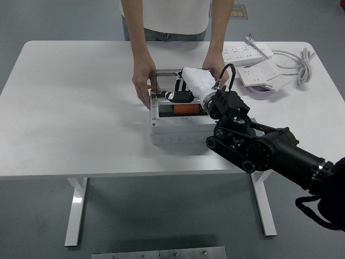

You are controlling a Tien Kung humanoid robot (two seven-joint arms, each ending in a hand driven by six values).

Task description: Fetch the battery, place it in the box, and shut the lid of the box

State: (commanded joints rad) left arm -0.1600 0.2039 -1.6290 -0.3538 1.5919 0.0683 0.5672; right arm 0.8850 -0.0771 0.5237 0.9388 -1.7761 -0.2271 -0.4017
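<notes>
Across the white table [64, 108], the right arm reached in from four o'clock to the grey box [178, 129] at centre. Its right hand [186, 91] hung over the open box; whether it was clenched cannot be told. The orange battery [186, 110] lay inside, and a person's hands [141, 86] steadied the lid [161, 75] at twelve o'clock.

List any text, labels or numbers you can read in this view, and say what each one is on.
None can be read.
Floor sign behind the person: print is there, but too small and blurred to read.
Box, power strips and right hand: no legible markings.
</notes>
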